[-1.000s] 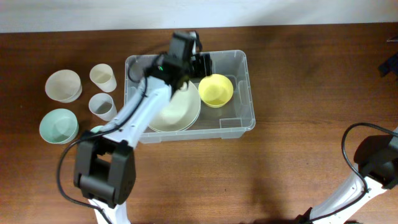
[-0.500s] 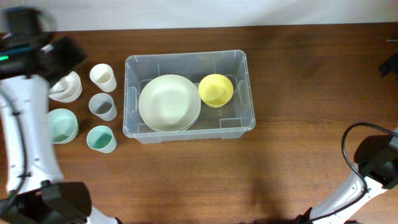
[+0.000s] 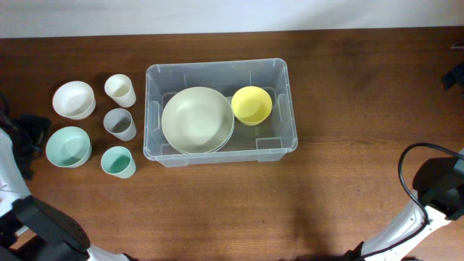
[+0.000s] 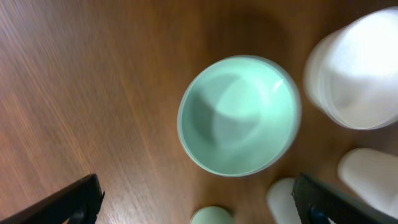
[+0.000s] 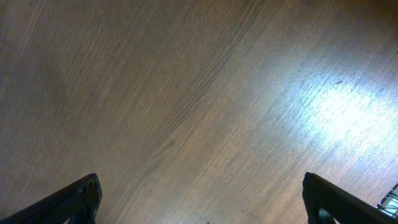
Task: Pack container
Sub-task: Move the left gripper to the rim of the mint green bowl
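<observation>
Left fingers spread wide, nothing between them, hanging over the mint bowl. White bowl is just beside it. Both bowls lie well left of the container. Cream cup, grey cup and teal cup stand in a column near its left wall. Container is upright mid-desk, holding a pale plate with a yellow bowl just beside it. Right fingers spread, empty, over bare desk; right arm well right of the container.
</observation>
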